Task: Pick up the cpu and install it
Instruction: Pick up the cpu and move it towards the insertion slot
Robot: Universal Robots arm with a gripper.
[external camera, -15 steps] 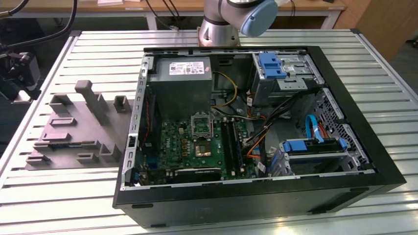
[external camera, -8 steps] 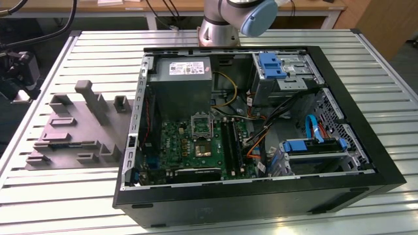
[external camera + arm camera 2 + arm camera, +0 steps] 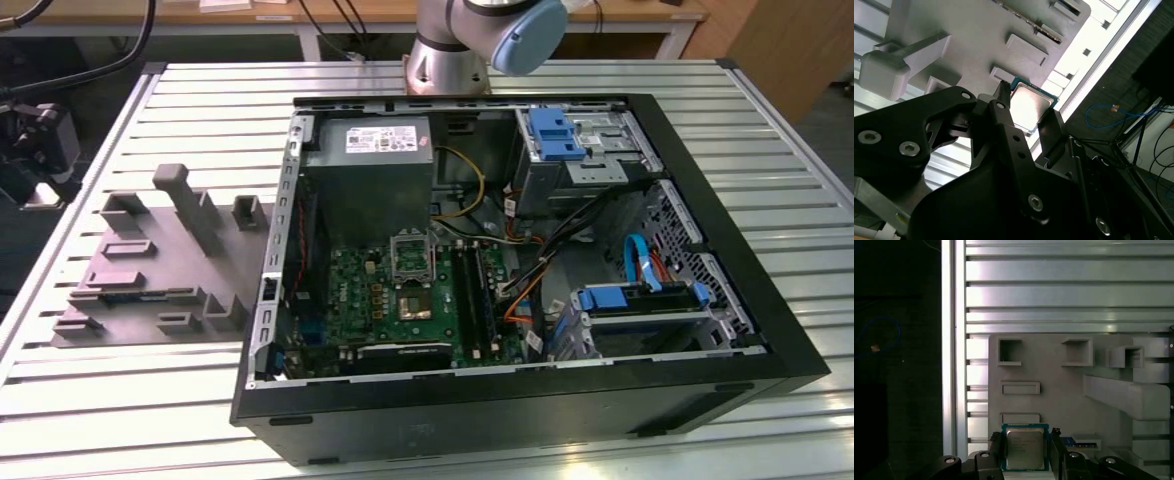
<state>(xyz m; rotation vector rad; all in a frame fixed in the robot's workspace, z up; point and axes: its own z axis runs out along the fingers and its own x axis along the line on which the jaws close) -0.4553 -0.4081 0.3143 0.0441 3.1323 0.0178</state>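
The cpu (image 3: 1025,450), a small square chip with a pale metal top and a thin dark rim, sits between my black fingers (image 3: 1056,446). My gripper (image 3: 1025,440) is shut on it, with a finger against each of two opposite edges. In the second wrist view the cpu (image 3: 1030,102) and gripper (image 3: 1029,107) hang over the edge of the grey fixture tray (image 3: 979,45). In the exterior view my dark wrist head (image 3: 34,150) is at the far left, beside the table. The silver-framed socket (image 3: 410,255) lies on the green board (image 3: 387,300) inside the open computer case.
The grey fixture tray (image 3: 147,270) with raised posts and pockets lies on the slatted table (image 3: 134,390), to the left of the black case (image 3: 534,400) in the exterior view. Inside the case are a power supply (image 3: 380,160), blue drive brackets (image 3: 554,135) and loose cables (image 3: 534,270).
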